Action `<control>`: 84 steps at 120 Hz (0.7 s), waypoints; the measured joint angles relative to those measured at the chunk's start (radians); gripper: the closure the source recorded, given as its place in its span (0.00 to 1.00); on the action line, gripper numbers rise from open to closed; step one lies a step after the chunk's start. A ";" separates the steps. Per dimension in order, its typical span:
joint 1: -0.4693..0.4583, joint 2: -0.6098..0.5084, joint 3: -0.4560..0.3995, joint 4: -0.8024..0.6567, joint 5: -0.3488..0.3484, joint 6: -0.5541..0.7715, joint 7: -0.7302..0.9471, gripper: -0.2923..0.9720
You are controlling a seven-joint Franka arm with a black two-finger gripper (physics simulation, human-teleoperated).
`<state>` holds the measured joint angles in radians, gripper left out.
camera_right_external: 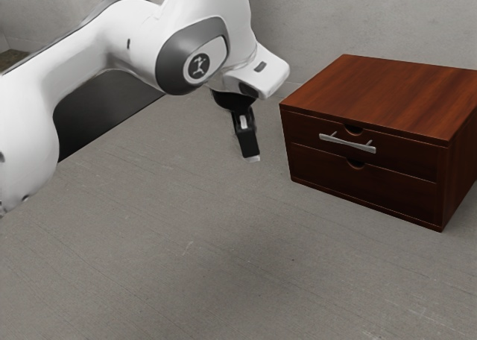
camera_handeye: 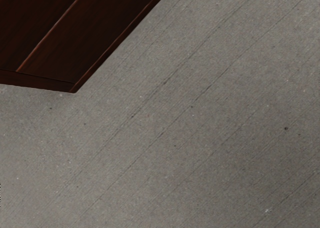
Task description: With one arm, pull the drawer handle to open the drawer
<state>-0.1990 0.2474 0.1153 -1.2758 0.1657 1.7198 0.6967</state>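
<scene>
Open stretch of table (camera_right_external: 186, 243) before the cabinet (camera_right_external: 387, 94), handle (camera_right_external: 347, 143) facing it, cabinet body the sole obstacle

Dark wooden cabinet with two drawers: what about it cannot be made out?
- Exterior view: the far end of the dark red-brown wooden cabinet is cut by the right edge.
- Exterior view: the insides of the drawers are hidden behind their fronts.
- Wrist view: the picture's edge cuts the cabinet; which part shows is unclear.
</scene>
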 joint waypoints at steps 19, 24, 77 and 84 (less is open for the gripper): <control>-0.005 0.053 -0.001 0.018 0.003 0.041 0.120 0.23; -0.007 0.086 -0.001 0.044 0.004 0.050 0.146 0.23; -0.049 0.109 -0.004 0.043 0.005 0.149 0.334 0.23; -0.053 0.109 -0.004 0.043 0.005 0.160 0.348 0.23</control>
<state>-0.2518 0.3564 0.1108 -1.2324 0.1706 1.8793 1.0448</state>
